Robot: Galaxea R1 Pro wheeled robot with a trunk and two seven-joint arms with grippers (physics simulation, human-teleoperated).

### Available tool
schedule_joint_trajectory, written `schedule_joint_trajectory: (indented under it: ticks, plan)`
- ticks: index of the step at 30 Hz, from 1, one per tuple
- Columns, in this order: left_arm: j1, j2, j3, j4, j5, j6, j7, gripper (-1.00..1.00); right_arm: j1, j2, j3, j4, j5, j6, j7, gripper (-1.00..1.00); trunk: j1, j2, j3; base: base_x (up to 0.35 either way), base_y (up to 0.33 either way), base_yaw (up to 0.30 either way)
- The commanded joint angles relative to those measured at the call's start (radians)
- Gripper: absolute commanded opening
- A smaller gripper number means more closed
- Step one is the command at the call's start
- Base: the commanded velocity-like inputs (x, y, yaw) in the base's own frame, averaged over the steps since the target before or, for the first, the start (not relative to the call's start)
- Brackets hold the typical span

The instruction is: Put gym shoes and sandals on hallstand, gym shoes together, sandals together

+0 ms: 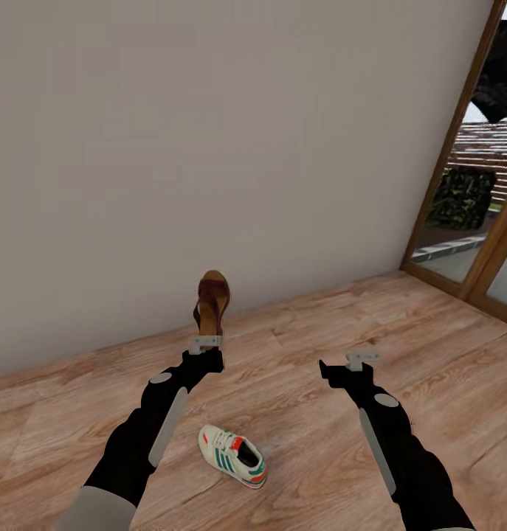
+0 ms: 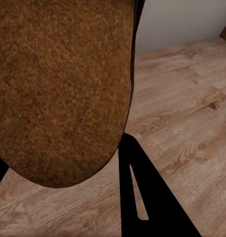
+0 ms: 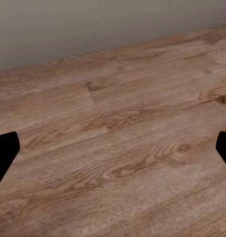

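Overall, wall (image 1: 209, 133) occupies 12 o'clock, floor (image 1: 297, 413) 6 o'clock, door (image 1: 467, 192) 3 o'clock. Left gripper (image 1: 207, 341) is clamped on a sandal (image 1: 211, 301) held upright. Right gripper (image 1: 349, 363) is spread wide, empty. Sneaker (image 1: 233, 455) lies at 6 o'clock.

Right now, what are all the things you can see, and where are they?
sandal: one, dark brown with tan footbed, held up off the floor in the left gripper, in front of the wall.
gym shoe: one, cream-white with green stripes and red-orange heel, lying on the floor between the arms.
floor: brown wood planks.
wall: pale grey, behind.
glass door: wood-framed, far right.
left gripper: shut on the sandal.
right gripper: open, holding nothing, above bare floor.
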State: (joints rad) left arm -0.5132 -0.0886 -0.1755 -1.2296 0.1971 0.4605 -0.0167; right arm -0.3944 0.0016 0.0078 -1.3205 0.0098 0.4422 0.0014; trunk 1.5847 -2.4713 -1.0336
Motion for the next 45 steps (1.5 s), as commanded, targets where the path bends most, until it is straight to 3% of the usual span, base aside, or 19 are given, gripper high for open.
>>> schedule_joint_trajectory:
  ticks: [1,32,45]
  plan:
    - [-0.001,0.000,0.001,-0.001,0.002,0.005,-0.002,-1.00,0.000,0.000,0.000,-0.002,0.001,0.006,0.000,1.00,0.000,0.000,0.000,0.007,-0.007,0.287]
    - [-0.001,-0.002,0.001,-0.001,0.002,0.004,0.000,-1.00,0.000,0.000,0.000,-0.002,0.001,0.006,0.000,1.00,0.000,0.000,0.014,0.033,-0.029,0.285]
    - [-0.001,-0.002,0.001,-0.001,0.002,0.004,0.000,-1.00,0.000,0.000,0.000,-0.002,0.002,0.006,0.000,1.00,0.000,0.000,0.014,0.148,-0.113,0.042]
